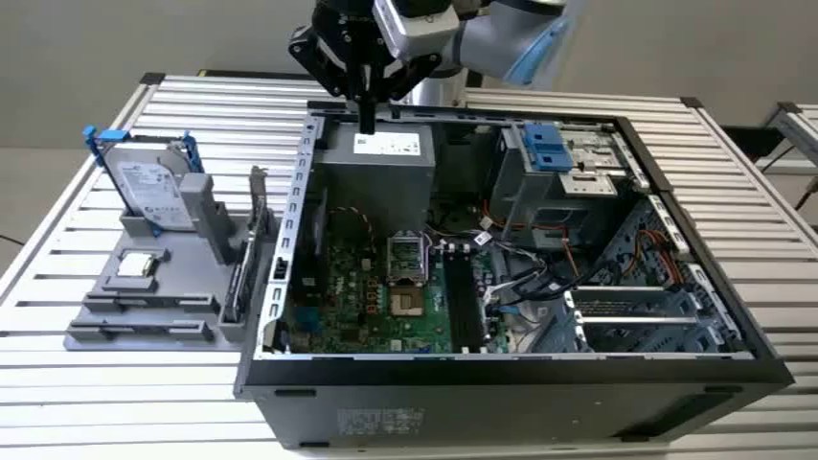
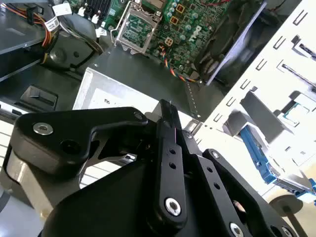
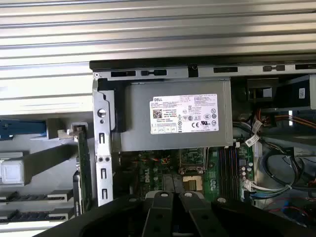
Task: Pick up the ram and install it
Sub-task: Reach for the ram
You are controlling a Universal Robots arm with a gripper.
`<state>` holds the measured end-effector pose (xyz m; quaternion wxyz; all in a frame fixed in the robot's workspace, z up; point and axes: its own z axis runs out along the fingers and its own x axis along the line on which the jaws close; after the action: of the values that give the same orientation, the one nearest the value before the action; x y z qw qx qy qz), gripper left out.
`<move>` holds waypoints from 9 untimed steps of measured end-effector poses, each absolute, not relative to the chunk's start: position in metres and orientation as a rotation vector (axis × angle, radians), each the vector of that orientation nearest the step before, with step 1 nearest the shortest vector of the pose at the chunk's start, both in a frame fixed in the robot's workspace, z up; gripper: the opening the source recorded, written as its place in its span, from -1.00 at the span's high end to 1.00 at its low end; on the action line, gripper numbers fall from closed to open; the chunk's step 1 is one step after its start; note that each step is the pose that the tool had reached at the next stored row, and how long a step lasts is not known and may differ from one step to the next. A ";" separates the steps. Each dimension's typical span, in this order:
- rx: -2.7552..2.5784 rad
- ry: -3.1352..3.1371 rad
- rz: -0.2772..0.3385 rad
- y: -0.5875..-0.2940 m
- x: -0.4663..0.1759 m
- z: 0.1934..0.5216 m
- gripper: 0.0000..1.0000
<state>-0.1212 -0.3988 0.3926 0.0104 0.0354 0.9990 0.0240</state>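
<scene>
Above the power supply (image 1: 377, 163) in the case (image 1: 511, 369), the gripper (image 1: 367, 125) hangs, fingers (image 2: 170, 148) pressed together, seemingly empty; I cannot tell where the ram lies.

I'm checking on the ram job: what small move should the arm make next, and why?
Probably shift toward the grey parts holder on the exterior view's left. The pincer hangs shut and apparently empty above the power supply, while loose parts stand in that holder.
</scene>
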 end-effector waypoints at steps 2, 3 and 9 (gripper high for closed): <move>0.110 3.118 0.075 -0.399 -0.121 0.393 1.00; 0.110 3.118 0.075 -0.399 -0.121 0.393 1.00; 0.110 3.118 0.075 -0.399 -0.122 0.393 1.00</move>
<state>-0.1218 -0.3987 0.3926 0.0103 0.0354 0.9990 0.0240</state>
